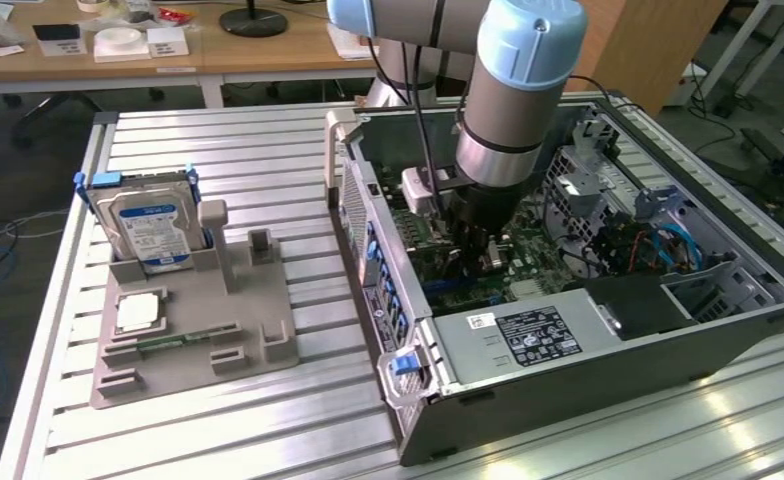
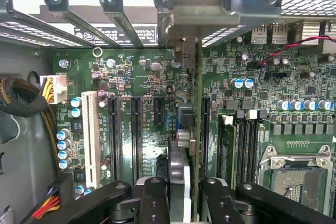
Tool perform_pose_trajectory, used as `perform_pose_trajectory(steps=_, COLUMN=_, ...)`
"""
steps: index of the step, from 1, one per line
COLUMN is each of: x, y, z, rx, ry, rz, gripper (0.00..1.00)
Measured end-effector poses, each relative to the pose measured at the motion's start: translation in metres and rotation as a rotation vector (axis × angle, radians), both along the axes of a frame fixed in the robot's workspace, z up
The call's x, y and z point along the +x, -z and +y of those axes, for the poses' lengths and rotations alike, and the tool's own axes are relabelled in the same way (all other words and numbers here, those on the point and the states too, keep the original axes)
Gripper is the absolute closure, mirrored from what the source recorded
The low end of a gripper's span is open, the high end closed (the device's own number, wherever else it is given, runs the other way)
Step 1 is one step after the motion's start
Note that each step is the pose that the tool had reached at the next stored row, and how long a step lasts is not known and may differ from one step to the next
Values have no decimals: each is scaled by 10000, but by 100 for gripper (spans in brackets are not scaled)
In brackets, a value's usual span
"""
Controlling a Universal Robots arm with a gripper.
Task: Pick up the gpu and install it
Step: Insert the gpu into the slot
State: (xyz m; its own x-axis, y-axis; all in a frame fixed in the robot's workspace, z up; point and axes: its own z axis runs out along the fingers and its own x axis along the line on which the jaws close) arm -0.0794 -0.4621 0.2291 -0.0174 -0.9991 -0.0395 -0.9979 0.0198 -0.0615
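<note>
My gripper [image 1: 479, 262] is lowered into the open computer case [image 1: 712, 330], just above the motherboard. In the wrist view the gpu [image 2: 197, 103] stands on edge, a thin green-brown card running away from the gripper [image 2: 185, 205]. The black fingers [image 2: 152, 198] press on it from both sides, so the gripper is shut on it. The card's metal bracket [image 2: 191, 9] sits among the rear slot openings of the case. The card lines up with a long black slot [image 2: 205, 129] on the motherboard [image 2: 142, 77]. I cannot tell whether it is fully seated.
On the exterior view's left, a grey fixture [image 1: 252, 330] holds a silver hard drive [image 1: 152, 225] with a blue label, a small chip [image 1: 139, 312] and a memory stick [image 1: 165, 342]. Inside the case are the power supply [image 1: 532, 335], more slots [image 2: 134, 135], a processor socket [image 2: 296, 177] and cables [image 2: 21, 103].
</note>
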Motion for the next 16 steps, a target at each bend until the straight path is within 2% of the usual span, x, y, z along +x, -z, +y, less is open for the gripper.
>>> perform_pose_trajectory(steps=4, x=0, y=-5, z=0, rx=1, ry=0, rz=-37, gripper=72)
perform_pose_trajectory(steps=8, x=-3, y=-5, z=0, rx=1, ry=-1, rz=-122, gripper=72)
perform_pose_trajectory(steps=16, x=-37, y=6, z=-1, rx=-3, ry=-3, rz=-130, gripper=72)
